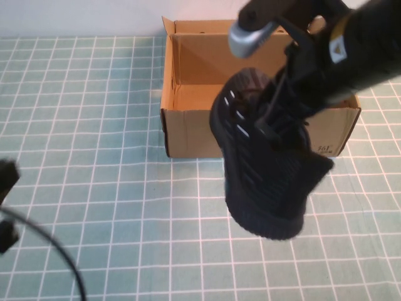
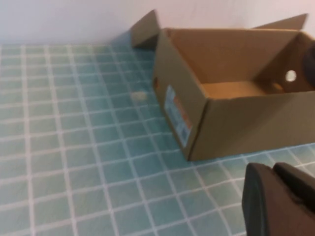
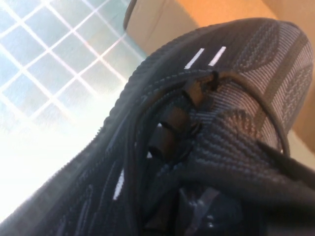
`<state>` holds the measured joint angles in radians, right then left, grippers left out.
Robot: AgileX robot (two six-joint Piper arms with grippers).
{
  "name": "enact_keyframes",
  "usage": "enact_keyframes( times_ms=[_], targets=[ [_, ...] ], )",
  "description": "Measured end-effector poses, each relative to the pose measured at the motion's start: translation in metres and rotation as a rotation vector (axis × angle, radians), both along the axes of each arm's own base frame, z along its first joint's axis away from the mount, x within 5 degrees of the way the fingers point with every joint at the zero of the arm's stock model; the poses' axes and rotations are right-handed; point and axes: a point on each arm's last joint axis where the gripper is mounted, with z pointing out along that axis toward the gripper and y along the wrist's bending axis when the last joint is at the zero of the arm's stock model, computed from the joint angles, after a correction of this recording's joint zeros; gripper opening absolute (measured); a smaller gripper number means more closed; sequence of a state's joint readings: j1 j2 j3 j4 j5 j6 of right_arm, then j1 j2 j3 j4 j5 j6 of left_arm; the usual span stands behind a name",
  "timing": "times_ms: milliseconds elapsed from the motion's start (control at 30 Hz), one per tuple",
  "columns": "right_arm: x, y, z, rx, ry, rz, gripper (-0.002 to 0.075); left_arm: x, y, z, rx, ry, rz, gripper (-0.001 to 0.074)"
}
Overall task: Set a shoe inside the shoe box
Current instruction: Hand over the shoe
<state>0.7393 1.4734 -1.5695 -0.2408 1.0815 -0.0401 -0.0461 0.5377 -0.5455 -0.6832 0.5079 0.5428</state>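
Black shoe (image 1: 266,169): centre frame, I've my right gripper (image 1: 294,81) clamped on it
Left gripper (image 1: 6,207): lower left, cannot tell
Next: carry over shoe box (image 1: 188,132), lower

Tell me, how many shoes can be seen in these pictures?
1. The black shoe hangs from the right end effector, above the table in front of the shoe box. The left end effector holds none.

Right pincer (image 1: 294,94) gripping shoe (image 1: 266,163) above table, before open shoe box (image 1: 188,128); left pincer (image 1: 6,207) at left edge.
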Motion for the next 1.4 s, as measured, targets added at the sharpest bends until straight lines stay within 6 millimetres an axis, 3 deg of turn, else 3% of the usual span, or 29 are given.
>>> enact_keyframes(
  times_ms=[133, 467, 667, 867, 967, 1133, 1200, 1400],
  targets=[
    [0.011, 0.008, 0.002, -0.007, -0.016, -0.004, -0.0003, 0.026, -0.009, 0.011, 0.003, 0.009, -0.099, -0.0004],
    [0.045, 0.032, 0.011, -0.012, -0.057, -0.025, -0.0003, 0.098, -0.031, 0.013, 0.000, -0.001, -0.245, -0.0003],
    [0.078, 0.029, 0.013, -0.006, -0.063, -0.095, -0.0003, 0.127, -0.078, 0.024, 0.058, -0.051, -0.343, -0.0004],
    [0.106, 0.015, 0.010, 0.007, -0.056, -0.166, -0.0003, 0.131, -0.130, 0.039, 0.118, -0.153, -0.400, 0.0017],
    [0.113, 0.011, 0.009, 0.015, -0.050, -0.184, -0.0003, 0.127, -0.147, 0.040, 0.180, -0.201, -0.458, 0.0125],
    [0.114, 0.010, 0.010, 0.025, -0.050, -0.187, -0.0003, 0.119, -0.159, 0.038, 0.194, -0.206, -0.551, 0.0482],
    [0.114, 0.010, 0.010, 0.027, -0.048, -0.187, -0.0003, 0.118, -0.161, 0.037, 0.177, -0.195, -0.571, 0.0580],
    [0.114, 0.011, 0.010, 0.042, -0.038, -0.187, -0.0003, 0.116, -0.178, 0.031, 0.129, -0.157, -0.607, 0.0650]
  ],
)
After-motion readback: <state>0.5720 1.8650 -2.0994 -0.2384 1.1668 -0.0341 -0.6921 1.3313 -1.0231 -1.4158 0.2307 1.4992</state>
